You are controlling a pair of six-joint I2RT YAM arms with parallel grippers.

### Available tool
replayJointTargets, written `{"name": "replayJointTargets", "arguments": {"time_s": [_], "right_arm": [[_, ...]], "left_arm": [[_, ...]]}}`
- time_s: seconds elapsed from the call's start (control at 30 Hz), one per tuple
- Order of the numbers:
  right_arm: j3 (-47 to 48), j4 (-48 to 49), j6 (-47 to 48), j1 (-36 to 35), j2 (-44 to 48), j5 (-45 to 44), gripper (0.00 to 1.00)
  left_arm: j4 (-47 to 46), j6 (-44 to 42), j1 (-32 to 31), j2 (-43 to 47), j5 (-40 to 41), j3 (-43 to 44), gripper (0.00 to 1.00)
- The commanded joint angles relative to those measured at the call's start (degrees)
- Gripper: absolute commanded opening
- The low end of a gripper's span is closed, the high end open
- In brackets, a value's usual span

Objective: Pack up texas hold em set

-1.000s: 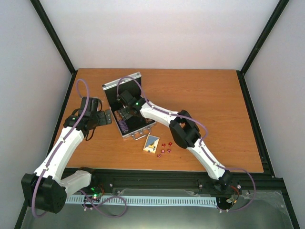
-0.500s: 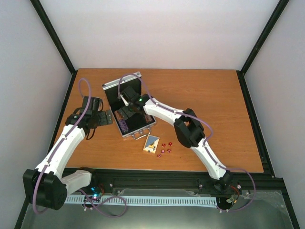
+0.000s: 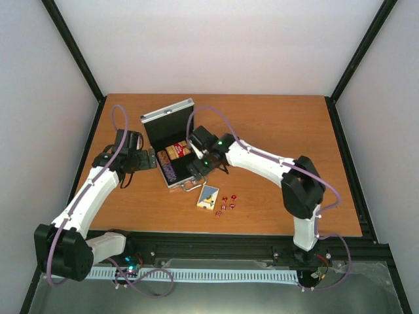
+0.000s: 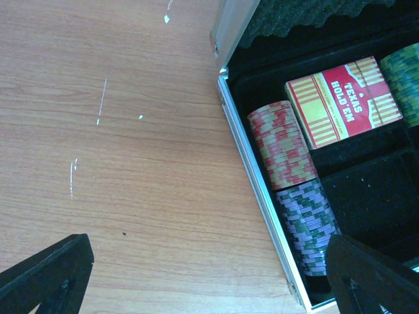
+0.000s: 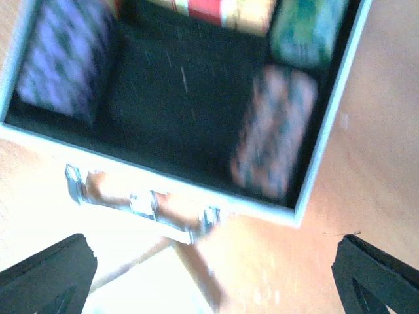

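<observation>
The silver briefcase [image 3: 166,115] lies open left of the table's centre, with its lid raised at the back. Its black tray holds the red card deck [image 4: 344,101], a red chip stack [image 4: 281,144], a purple-green stack [image 4: 308,226] and a green stack [image 4: 402,72]. A brownish stack [image 5: 272,134] lies near the front right corner. The blue-yellow deck [image 3: 208,196] and several tiny red dice [image 3: 226,203] rest on the table in front of the case. My left gripper [image 3: 149,160] stands open astride the case's left edge. My right gripper [image 3: 195,169] hangs open and empty over the front rim and handle [image 5: 141,203].
Black frame posts run along both table sides, and the arm bases sit on a rail at the near edge. White walls close the back. Bare wood [image 3: 281,137] stretches right of the case.
My right gripper has pulled back out of the case toward its front rim, and its jaws have spread wider. The left arm has barely shifted.
</observation>
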State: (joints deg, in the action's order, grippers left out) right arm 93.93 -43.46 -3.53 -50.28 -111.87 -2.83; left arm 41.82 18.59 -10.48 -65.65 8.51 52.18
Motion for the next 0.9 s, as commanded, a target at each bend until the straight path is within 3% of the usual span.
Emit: {"name": "replayJointTargets", "arguments": {"time_s": [0.0, 0.2, 0.53, 0.87], "right_arm": [[-8.4, -8.2, -8.4, -0.3, 6.9, -0.8, 1.00], [-14.3, -7.4, -21.5, -0.8, 9.3, 3.5, 1.00], [-8.7, -7.3, -44.9, -2.6, -0.2, 2.1, 1.00], [-2.7, -12.5, -54.1, -4.4, -6.4, -0.5, 1.00]], "left_arm": [[-2.2, -2.8, 0.5, -1.3, 0.0, 3.0, 1.00], [-0.3, -6.0, 0.5, -4.3, -2.3, 5.9, 1.00], [-2.5, -10.8, 0.5, -5.2, -7.5, 5.3, 1.00], [-6.6, -10.1, 0.5, -6.5, -13.1, 4.5, 1.00]]}}
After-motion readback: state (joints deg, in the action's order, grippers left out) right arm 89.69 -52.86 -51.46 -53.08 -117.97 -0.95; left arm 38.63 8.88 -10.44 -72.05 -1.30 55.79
